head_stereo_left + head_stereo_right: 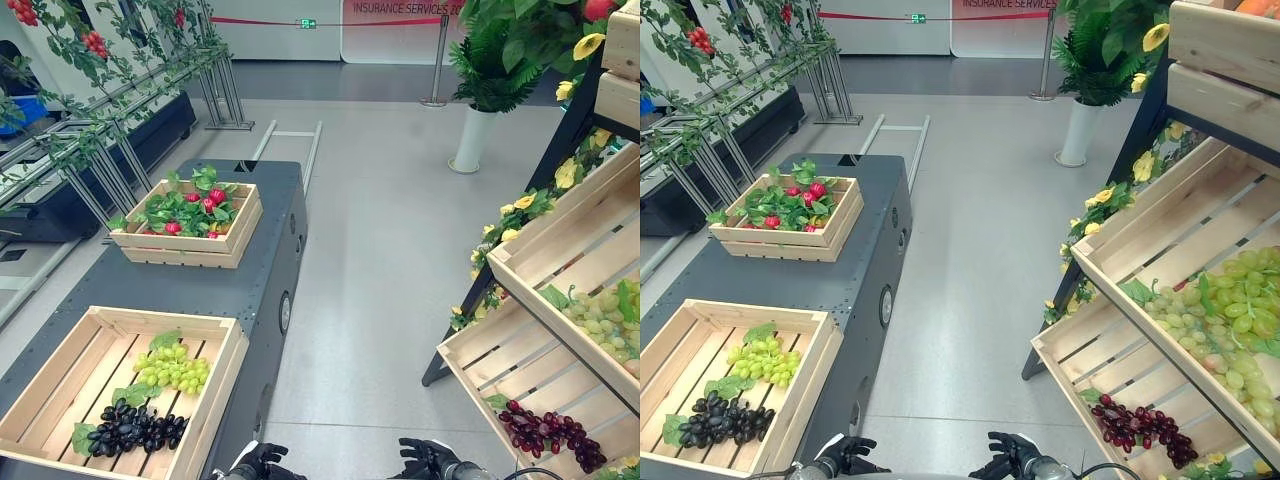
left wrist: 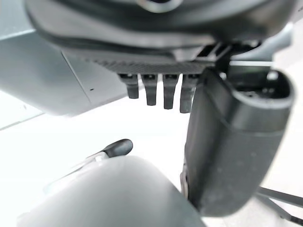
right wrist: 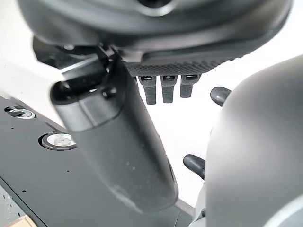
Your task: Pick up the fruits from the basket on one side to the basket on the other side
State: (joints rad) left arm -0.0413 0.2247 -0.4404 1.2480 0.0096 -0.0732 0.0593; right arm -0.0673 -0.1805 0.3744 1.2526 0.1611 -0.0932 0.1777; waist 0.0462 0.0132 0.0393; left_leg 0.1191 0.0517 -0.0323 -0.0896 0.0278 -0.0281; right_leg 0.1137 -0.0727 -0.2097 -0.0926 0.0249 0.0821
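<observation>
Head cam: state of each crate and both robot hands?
near crate: holds green grapes and black grapes
far crate: holds red fruit among leaves
lower shelf crate: holds dark red grapes
upper shelf crate: holds green grapes
left robot hand: low, open, holds nothing
right robot hand: low, open, holds nothing

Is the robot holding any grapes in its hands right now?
No. The left hand and right hand hang low with straight fingers, holding nothing.
</observation>
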